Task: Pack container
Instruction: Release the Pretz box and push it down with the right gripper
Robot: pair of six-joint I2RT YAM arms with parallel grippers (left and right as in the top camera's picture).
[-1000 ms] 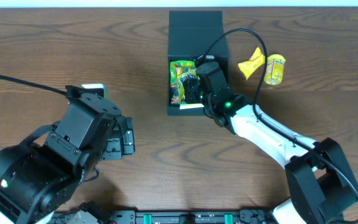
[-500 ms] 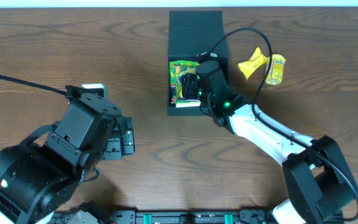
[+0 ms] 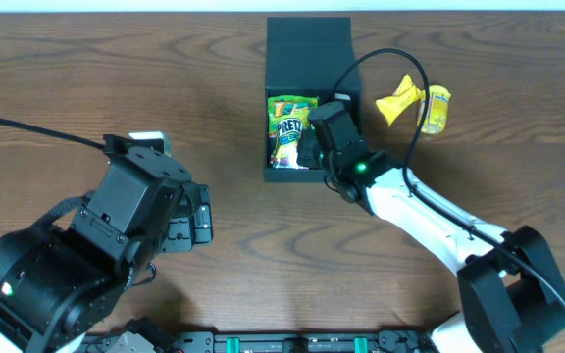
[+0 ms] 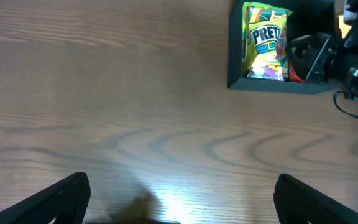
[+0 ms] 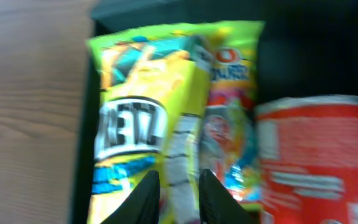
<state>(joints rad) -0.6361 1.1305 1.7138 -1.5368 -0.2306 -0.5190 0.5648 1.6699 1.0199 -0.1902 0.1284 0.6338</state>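
The container [image 3: 308,47] is a black box with its flap lid open at the far middle of the table. A yellow-green pretzel packet [image 3: 289,126] lies in its left half, also in the left wrist view [image 4: 265,40]. My right gripper [image 3: 314,147] is inside the box at its near side, its fingers [image 5: 179,194] nearly shut on a fold of that packet [image 5: 138,124]. A red can [image 5: 316,158] and a colourful packet [image 5: 229,134] lie beside it in the box. My left gripper [image 4: 182,208] is open and empty over bare table, left of the box.
A yellow snack packet [image 3: 396,98] and a yellow can [image 3: 435,108] lie on the table right of the box. The right arm's cable [image 3: 390,59] arches over the box's right side. The wooden table [image 3: 116,78] reaches far to the left.
My right gripper has pulled back toward the box's near wall. The pretzel packet has turned and now lies flatter with its printed face up. The left arm has not moved.
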